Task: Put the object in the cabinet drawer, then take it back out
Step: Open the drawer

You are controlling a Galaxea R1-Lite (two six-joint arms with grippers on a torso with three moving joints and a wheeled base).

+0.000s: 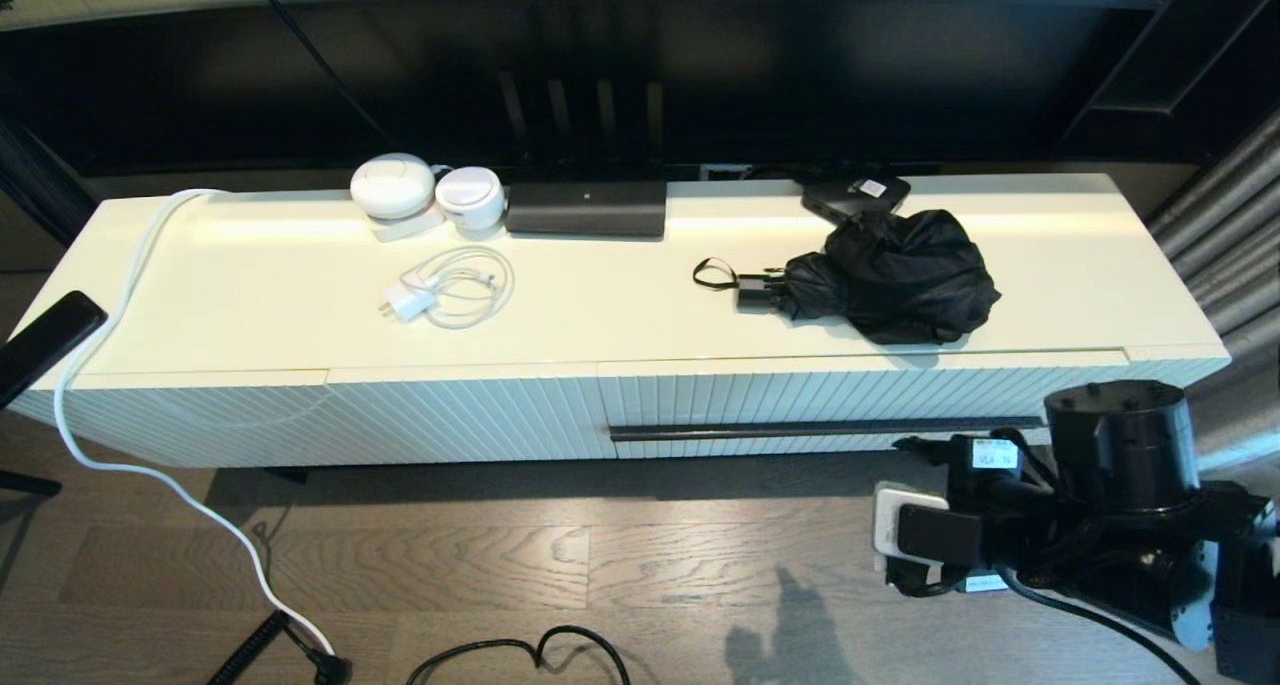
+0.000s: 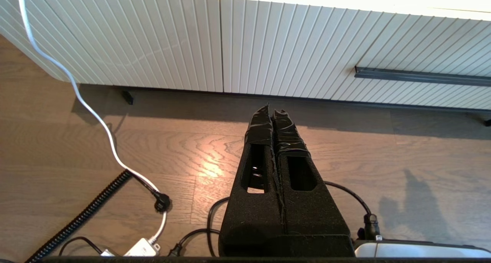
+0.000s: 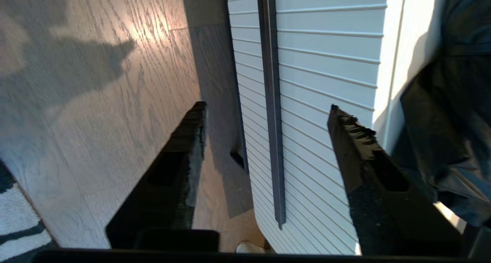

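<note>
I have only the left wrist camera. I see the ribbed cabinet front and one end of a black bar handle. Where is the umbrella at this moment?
Observer: The umbrella lies on the cabinet top, above the drawer, with its wrist loop toward the robot's left.
Operator: Does anything stand close to it?
Observer: A flat black box sits just behind it, and a white charger with coiled cable lies further to the left.
Operator: What is the right gripper doing?
Observer: The right gripper is open and faces the drawer's bar handle, with one finger to each side of the bar. It holds nothing.
</note>
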